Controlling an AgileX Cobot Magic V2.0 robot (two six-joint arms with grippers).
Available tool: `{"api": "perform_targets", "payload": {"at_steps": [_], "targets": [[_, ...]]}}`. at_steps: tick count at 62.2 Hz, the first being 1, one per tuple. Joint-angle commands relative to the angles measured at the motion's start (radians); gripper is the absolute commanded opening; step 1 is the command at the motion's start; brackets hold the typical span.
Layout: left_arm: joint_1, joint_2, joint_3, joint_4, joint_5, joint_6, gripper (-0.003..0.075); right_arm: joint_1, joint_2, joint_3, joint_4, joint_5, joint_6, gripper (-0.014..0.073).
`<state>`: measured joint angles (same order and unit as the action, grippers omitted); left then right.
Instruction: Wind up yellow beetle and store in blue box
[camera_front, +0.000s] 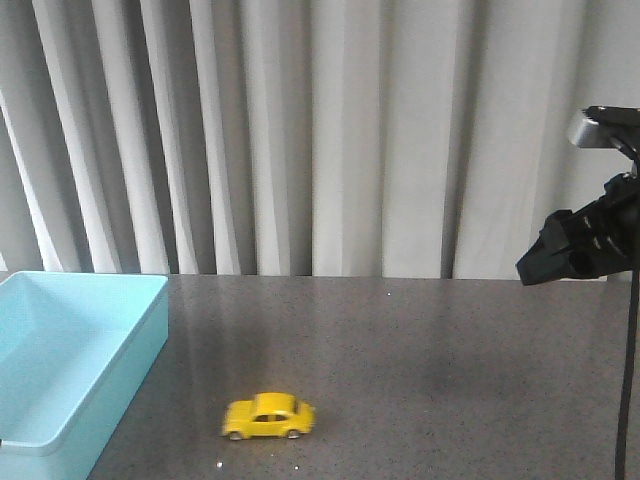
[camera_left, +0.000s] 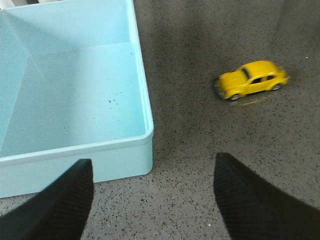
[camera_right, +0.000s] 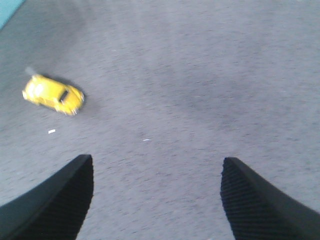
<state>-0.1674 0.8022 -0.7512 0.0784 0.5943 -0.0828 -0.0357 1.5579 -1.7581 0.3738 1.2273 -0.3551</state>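
The yellow beetle (camera_front: 268, 417) stands on its wheels on the dark speckled table, near the front, right of the blue box (camera_front: 130, 345). Its outline is blurred in all views. It also shows in the left wrist view (camera_left: 252, 80) and the right wrist view (camera_right: 53, 94). The blue box (camera_left: 142, 95) is empty and sits at the table's left. My left gripper (camera_left: 152, 172) is open and empty, above the table by the box's corner, apart from the car. My right gripper (camera_right: 156, 170) is open and empty, raised at the far right (camera_front: 550, 262).
Grey curtains hang behind the table's far edge. A black cable hangs at the right edge. Small white specks (camera_right: 51, 131) lie on the table near the car.
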Motion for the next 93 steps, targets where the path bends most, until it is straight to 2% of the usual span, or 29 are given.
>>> {"api": "perform_targets", "payload": {"at_steps": [1, 8, 22, 41, 56, 71, 79, 93], "targets": [[-0.007, -0.001, -0.033, -0.005, -0.076, -0.002, 0.0503, 0.042, -0.125, 0.104, -0.025, -0.147, 0.03, 0.0515], [-0.007, -0.001, -0.033, -0.005, -0.076, -0.002, 0.0503, 0.068, -0.247, 0.284, -0.072, -0.254, 0.061, 0.0515], [-0.007, -0.001, -0.033, -0.005, -0.076, -0.002, 0.0503, 0.069, -0.466, 0.617, -0.155, -0.331, 0.112, 0.0515], [-0.007, -0.001, -0.033, -0.005, -0.076, -0.002, 0.0503, 0.069, -0.724, 0.912, -0.214, -0.423, 0.219, 0.0515], [-0.007, -0.001, -0.033, -0.005, -0.078, -0.002, 0.0503, 0.069, -0.854, 1.024, -0.242, -0.432, 0.246, 0.0515], [-0.007, -0.001, -0.033, -0.015, -0.137, 0.003, 0.0503, 0.069, -0.884, 1.034, -0.234, -0.373, 0.245, 0.0515], [-0.007, 0.021, -0.059, -0.014, -0.145, 0.119, 0.0503, 0.069, -0.884, 1.034, -0.234, -0.363, 0.245, 0.0515], [-0.007, 0.214, -0.224, -0.086, -0.008, 0.386, 0.0503, 0.069, -0.884, 1.034, -0.234, -0.362, 0.245, 0.0515]]}}
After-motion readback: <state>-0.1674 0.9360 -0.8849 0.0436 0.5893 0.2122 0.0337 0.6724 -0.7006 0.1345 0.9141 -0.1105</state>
